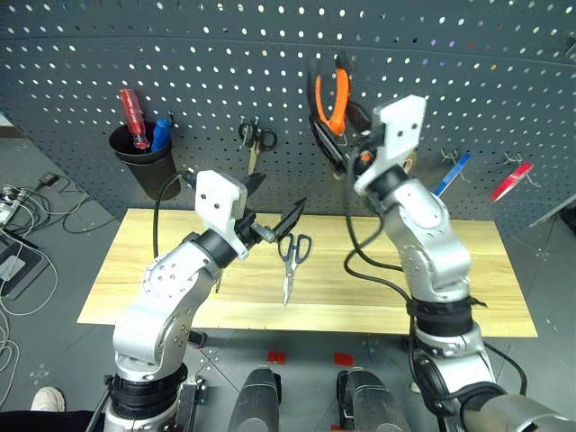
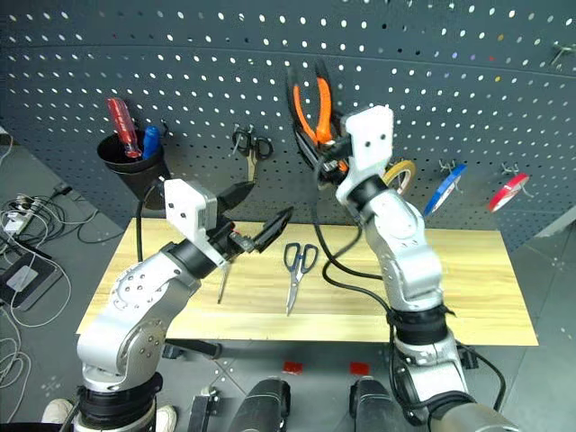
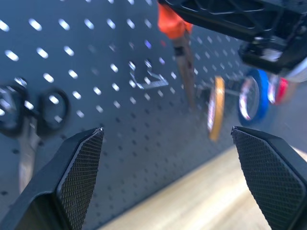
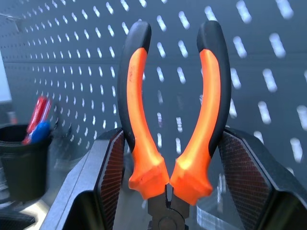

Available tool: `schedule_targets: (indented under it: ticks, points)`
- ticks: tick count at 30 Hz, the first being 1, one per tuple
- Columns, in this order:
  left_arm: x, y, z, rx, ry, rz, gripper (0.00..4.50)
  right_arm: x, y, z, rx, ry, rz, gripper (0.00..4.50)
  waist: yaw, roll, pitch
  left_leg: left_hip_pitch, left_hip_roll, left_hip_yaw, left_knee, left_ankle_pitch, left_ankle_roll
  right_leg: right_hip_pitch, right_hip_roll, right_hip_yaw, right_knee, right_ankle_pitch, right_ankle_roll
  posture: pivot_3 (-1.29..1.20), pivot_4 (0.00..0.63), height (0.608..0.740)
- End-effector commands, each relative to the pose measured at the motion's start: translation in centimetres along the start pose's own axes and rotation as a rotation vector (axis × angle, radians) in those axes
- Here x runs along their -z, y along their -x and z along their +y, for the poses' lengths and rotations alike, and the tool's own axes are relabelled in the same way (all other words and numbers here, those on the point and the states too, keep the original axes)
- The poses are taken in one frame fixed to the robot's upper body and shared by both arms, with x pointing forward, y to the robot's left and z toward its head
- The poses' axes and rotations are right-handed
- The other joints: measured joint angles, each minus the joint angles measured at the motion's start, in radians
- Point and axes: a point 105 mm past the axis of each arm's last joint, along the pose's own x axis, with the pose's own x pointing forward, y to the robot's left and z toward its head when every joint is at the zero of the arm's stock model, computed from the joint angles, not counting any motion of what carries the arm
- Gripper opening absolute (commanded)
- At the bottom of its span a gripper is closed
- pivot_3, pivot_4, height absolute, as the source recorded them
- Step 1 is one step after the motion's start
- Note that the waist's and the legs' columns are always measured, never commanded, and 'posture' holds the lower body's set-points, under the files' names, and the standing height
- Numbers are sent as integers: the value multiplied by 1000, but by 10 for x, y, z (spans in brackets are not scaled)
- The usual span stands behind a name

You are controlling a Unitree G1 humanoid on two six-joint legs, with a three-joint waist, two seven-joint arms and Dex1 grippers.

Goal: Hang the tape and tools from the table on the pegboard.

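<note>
Pliers [image 4: 170, 120] in right end effector [image 4: 168, 177], no readable markings.

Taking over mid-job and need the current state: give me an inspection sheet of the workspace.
Surface: pale-yellow wooden table; dark-blue-handled steel scissors lie on it.
Job's things: orange-and-black pliers held handles-up before the dark grey pegboard; thin blue tape roll already hanging.
Clutter: yellow tape roll, red tape roll, small black scissors hanging; black cup with red-handled screwdriver.
Grippers: left gripper open, empty; right gripper shut on pliers.
Cables: loose cables on the floor, left.
Surroundings: grey floor.
</note>
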Motion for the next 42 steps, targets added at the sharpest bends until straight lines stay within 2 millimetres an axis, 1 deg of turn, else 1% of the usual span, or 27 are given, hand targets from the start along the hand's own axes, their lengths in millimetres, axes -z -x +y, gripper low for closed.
schedule_targets:
  ticks: [1,4,8,13,19,25,30,32,34,35,36,42]
  points:
    - [-7,-12,1,-15,-22,-54,4500,-19,-15,-6,45,67,-138,2729,6,-2,-6,1,0,0,0,0,0,1,0,0,0,0,0,248,110,740]
    - [-2,-23,5,-37,-24,-69,4500,-18,-23,-13,88,112,-178,2729,19,-2,-7,3,0,1,0,0,0,2,0,1,0,1,-1,249,111,740]
    - [2,-36,10,-53,-37,-85,4500,-18,-27,-18,131,160,-222,2729,22,-2,-7,3,0,2,0,0,0,2,0,1,1,1,-1,256,115,740]
    - [0,-49,15,-49,-61,-106,4500,-14,-29,-24,180,217,-249,2729,20,-2,-7,3,0,3,0,0,0,1,0,1,2,1,-1,265,120,740]
    - [-1,-56,14,-25,-64,-117,4500,-2,-30,-27,210,228,-234,2729,19,-2,-7,3,1,4,0,0,0,1,0,1,2,1,-1,254,125,740]
    - [2,-67,7,-4,-43,-122,4500,25,-24,-31,227,239,-164,2729,20,-2,-7,3,1,4,0,1,0,2,0,1,2,1,-2,247,138,740]
    - [2,-71,3,18,-32,-126,4500,38,-19,-36,238,246,-123,2729,18,-2,-7,4,1,4,0,1,0,1,0,2,3,1,-2,243,142,740]
    - [0,-73,4,20,-32,-129,4500,40,-17,-38,244,244,-119,3450,18,-2,-7,4,1,5,0,1,0,1,0,2,3,1,-2,238,142,740]
    - [0,-74,5,23,-32,-130,4500,41,-16,-38,247,243,-117,3888,18,-2,-7,4,1,5,0,1,0,1,0,2,3,1,-2,238,142,740]
    - [0,-74,5,25,-33,-130,4500,41,-15,-38,248,243,-117,4269,18,-2,-7,4,1,5,0,1,0,1,0,2,3,1,-2,231,144,740]
    - [0,-74,5,28,-34,-130,4500,41,-14,-39,249,242,-118,4490,18,-2,-7,4,1,5,0,1,0,1,0,2,3,1,-2,228,145,740]
    - [2,-72,6,37,-35,-120,4500,38,-8,-42,261,238,-122,4490,18,-2,-7,5,1,5,0,1,0,2,0,2,3,1,-2,214,152,740]
